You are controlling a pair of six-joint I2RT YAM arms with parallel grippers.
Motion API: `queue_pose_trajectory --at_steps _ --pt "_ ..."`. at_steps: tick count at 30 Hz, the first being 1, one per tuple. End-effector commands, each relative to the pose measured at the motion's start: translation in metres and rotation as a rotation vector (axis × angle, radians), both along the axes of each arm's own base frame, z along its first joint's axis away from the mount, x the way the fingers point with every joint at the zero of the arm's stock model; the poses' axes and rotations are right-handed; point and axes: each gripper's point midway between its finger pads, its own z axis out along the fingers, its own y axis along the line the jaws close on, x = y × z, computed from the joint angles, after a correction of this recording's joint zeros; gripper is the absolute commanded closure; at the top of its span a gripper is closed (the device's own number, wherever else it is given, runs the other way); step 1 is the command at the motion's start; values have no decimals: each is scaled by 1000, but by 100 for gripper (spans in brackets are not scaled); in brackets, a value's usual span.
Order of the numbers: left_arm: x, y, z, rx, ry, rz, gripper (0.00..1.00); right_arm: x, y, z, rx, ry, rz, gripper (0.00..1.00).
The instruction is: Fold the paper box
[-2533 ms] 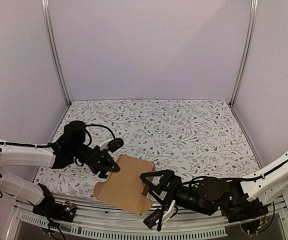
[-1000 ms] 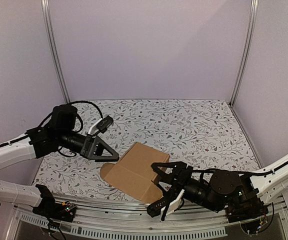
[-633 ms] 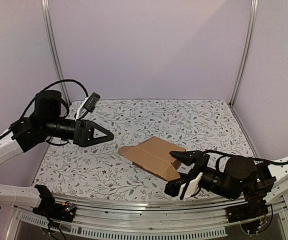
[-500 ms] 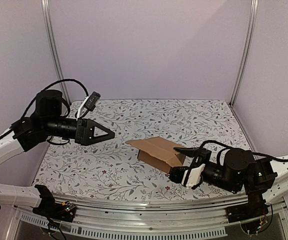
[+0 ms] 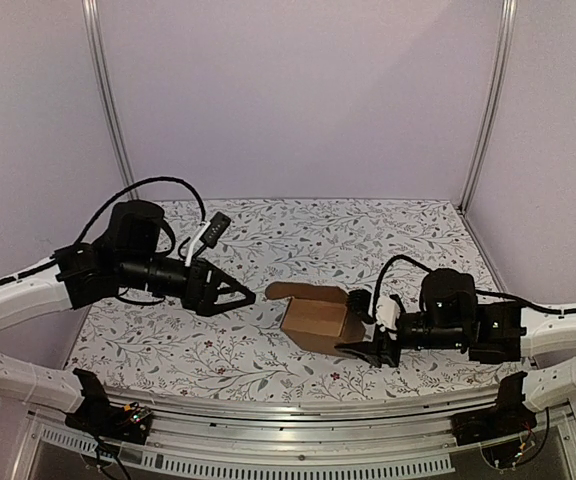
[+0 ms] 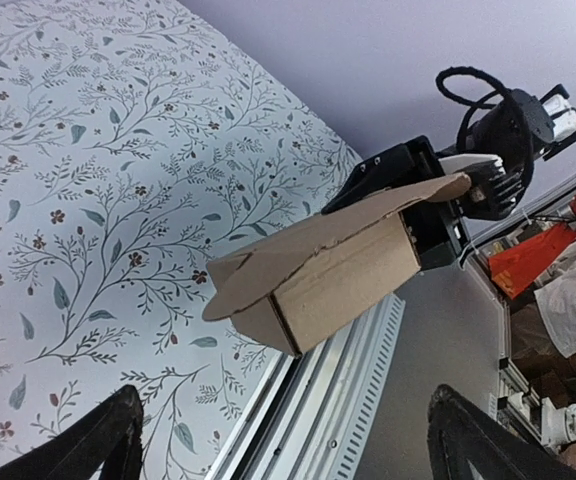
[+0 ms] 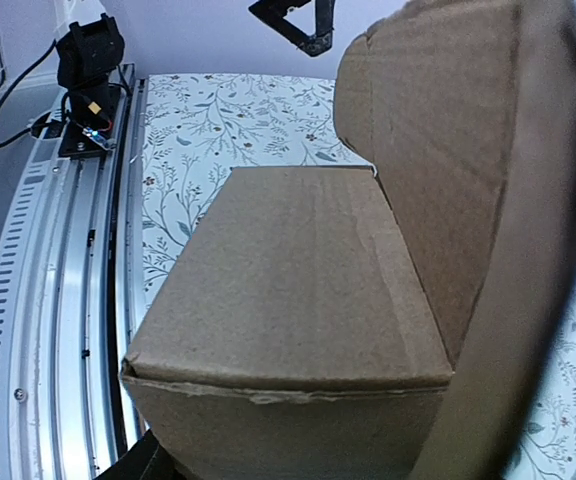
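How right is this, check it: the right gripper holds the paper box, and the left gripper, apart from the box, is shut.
One thing is wrong: the left gripper is open, not shut. The left wrist view shows its fingers spread wide with nothing between them. The rest stands: the right gripper holds the paper box, and the left one is apart from it.

A lab test booth: lilac panels (image 5: 298,100) on aluminium posts (image 5: 109,100) (floral-clothed table (image 5: 368,240)).

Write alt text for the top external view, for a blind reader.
The right gripper grips a partly folded brown paper box, lid flap open, over a floral-patterned table. The left gripper, jaws open, points at the box from the left, not touching.
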Motion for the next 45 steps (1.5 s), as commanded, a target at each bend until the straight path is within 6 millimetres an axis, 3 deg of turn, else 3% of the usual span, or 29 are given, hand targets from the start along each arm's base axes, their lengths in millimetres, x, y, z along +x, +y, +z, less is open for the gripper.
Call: queue_pose_trajectory --at_steps 1,9,15,35,41,45 --pt "9 -9 -18 141 -127 38 4 -20 15 -19 66 215 141 55" --pt "19 -20 -67 326 -172 66 16 -14 29 -41 52 278 180 56" --pt "22 -24 -86 398 -165 61 34 -11 32 -47 45 278 180 57" --pt "18 -22 -94 476 -153 41 88 0 36 -59 20 256 140 61" --pt "16 -25 -96 488 -130 31 99 7 36 -57 28 231 110 63" --pt "17 -33 -93 470 -95 37 100 13 35 -55 53 209 77 65"
